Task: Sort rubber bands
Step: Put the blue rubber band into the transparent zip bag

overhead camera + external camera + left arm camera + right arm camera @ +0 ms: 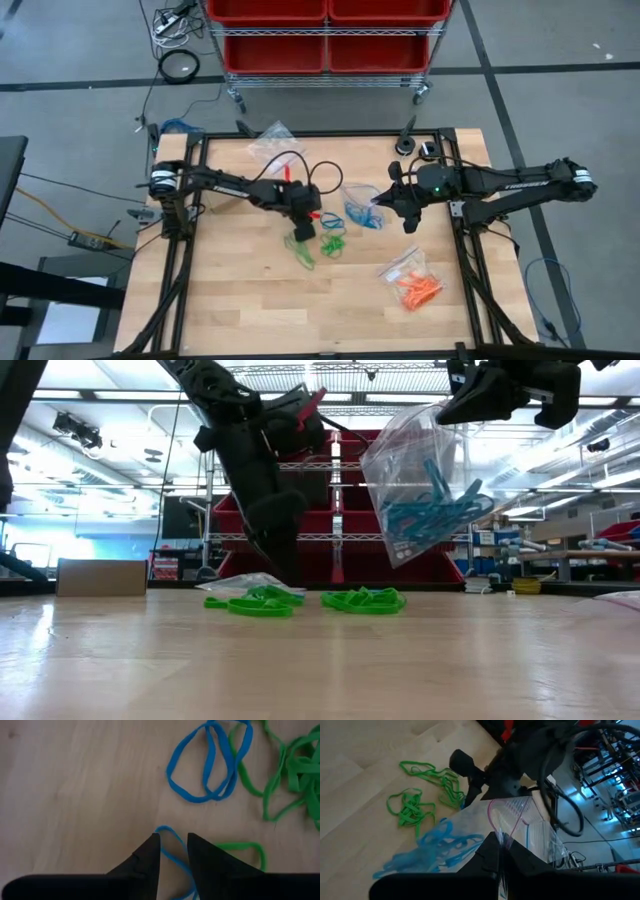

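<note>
A thin blue rubber band point(172, 857) runs lengthwise through the narrow gap between the slightly parted fingers of the left gripper point(173, 840), flat on the wooden table point(75, 795), with 2 more blue loops point(207, 767) just ahead and green loops point(290, 770) beside them. The right gripper point(499, 840) is clamped on the top edge of a clear plastic bag point(510, 817), which hangs below it with blue bands point(430, 510) inside.

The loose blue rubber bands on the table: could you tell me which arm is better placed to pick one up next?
Probably the left. The left gripper is down at the table, fingers slightly apart astride a blue rubber band. The right gripper is shut on the clear bag, holding it off the table.
</note>
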